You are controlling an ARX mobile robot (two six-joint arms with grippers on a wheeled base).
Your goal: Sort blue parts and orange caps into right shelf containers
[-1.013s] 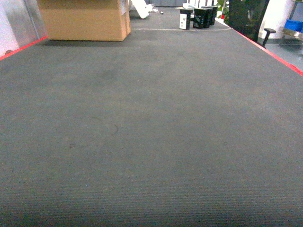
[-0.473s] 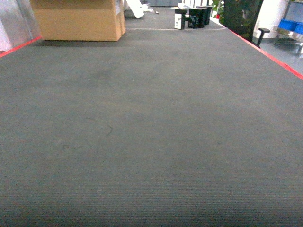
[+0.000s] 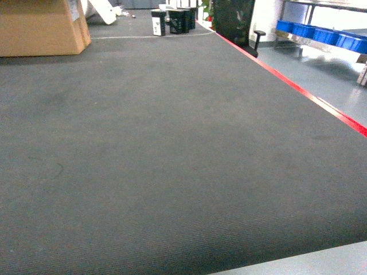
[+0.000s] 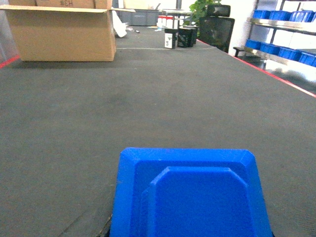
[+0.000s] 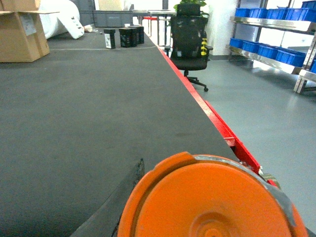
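Note:
A blue part [image 4: 190, 197] fills the bottom of the left wrist view, hanging above the dark carpet and hiding my left gripper's jaws. An orange cap [image 5: 207, 202], seen end-on as a round disc, fills the bottom of the right wrist view and covers the right gripper's jaws in the same way. Neither gripper shows in the head view. The shelf [image 3: 295, 40] is a steel rack far off at the upper right. On it stand the right shelf containers [image 3: 312, 31], a row of blue crates [image 5: 261, 49], which also appear in the left wrist view [image 4: 276, 47].
Dark grey carpet [image 3: 172, 143] spreads ahead, edged on the right by a red strip [image 3: 298, 89] with smooth grey floor [image 3: 338, 74] beyond. A cardboard box [image 3: 40, 28] stands far left, black boxes [image 3: 172, 22] at the far end, and a black office chair [image 5: 190, 42] beside the red strip.
The head view has swung to the right. The cardboard box has slid towards the left edge, and the red strip, grey floor and shelf with blue crates now show more fully.

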